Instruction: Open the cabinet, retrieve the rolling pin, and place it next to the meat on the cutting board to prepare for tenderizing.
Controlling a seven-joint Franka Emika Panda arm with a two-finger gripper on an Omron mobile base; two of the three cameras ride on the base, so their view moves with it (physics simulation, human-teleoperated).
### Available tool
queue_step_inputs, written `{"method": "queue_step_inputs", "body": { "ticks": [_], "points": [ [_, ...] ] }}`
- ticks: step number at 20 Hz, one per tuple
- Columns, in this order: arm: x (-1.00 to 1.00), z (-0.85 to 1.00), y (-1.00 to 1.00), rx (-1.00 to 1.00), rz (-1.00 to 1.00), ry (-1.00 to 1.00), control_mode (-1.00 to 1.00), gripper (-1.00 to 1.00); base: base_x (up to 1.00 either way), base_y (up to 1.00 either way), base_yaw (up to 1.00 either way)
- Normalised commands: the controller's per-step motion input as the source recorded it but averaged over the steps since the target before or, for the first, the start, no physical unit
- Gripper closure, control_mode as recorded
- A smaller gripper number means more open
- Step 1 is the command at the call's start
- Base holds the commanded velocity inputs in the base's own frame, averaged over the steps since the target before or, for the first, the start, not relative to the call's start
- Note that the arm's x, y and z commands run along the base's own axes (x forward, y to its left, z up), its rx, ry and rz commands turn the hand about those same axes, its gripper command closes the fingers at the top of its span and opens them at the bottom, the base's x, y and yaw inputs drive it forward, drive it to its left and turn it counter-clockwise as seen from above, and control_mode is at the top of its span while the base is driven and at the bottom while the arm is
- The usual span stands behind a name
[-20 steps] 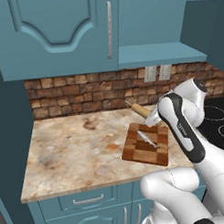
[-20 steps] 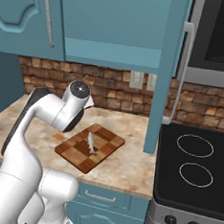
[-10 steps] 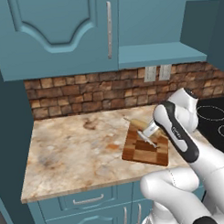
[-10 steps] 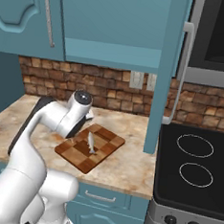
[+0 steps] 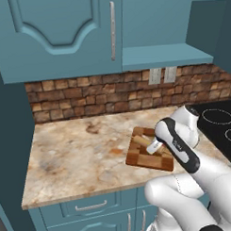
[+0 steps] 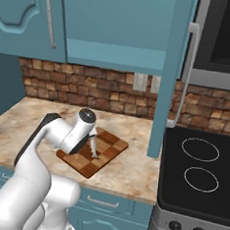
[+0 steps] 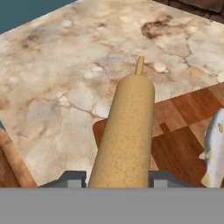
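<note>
My gripper [image 7: 116, 178] is shut on the rolling pin [image 7: 126, 127], a tan wooden cylinder with a peg end that points away from the hand. It hangs low over the left part of the cutting board [image 7: 175, 146], with its far end out over the counter. The meat [image 7: 214, 151], a pale shiny fish, lies on the board just to the pin's right. In the left base view the gripper [image 5: 154, 145] holds the rolling pin [image 5: 143, 141] over the cutting board [image 5: 146, 159]. The right base view shows the meat [image 6: 94, 149] on the cutting board [image 6: 104, 150] and the cabinet door [image 6: 173, 68] swung open.
The marble counter [image 5: 76, 156] stretches to the board's left, with a brick backsplash and wall outlets [image 6: 140, 82] behind. A black stove [image 6: 199, 166] sits to the right, under a microwave [image 6: 225, 33]. The open door's edge hangs above the counter's right end. Teal drawers [image 5: 87, 208] run below.
The hand has come down and forward with the rolling pin, from above the board's back edge to low over the board beside the meat. The grip has not changed.
</note>
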Motion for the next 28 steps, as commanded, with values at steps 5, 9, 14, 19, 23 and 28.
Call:
{"method": "queue_step_inputs", "body": {
  "ticks": [5,9,14,19,23,28],
  "points": [
    [0.13,-0.54,0.0,0.0,0.01,0.03,-1.0,1.0,0.0,0.0,0.0],
    [0.27,-0.39,0.0,0.0,0.0,0.04,-1.0,1.0,0.0,0.0,0.0],
    [0.33,-0.33,0.0,0.0,0.0,0.09,-1.0,1.0,0.0,0.0,0.0],
    [0.2,-0.38,0.0,0.0,0.0,0.06,-1.0,1.0,0.0,0.0,0.0],
    [0.14,-0.35,0.0,0.0,0.0,0.02,-1.0,-1.0,0.0,0.0,0.0],
    [-0.03,-0.04,0.0,0.0,0.01,-0.02,-1.0,-1.0,0.0,0.0,0.0]
  ]
}}
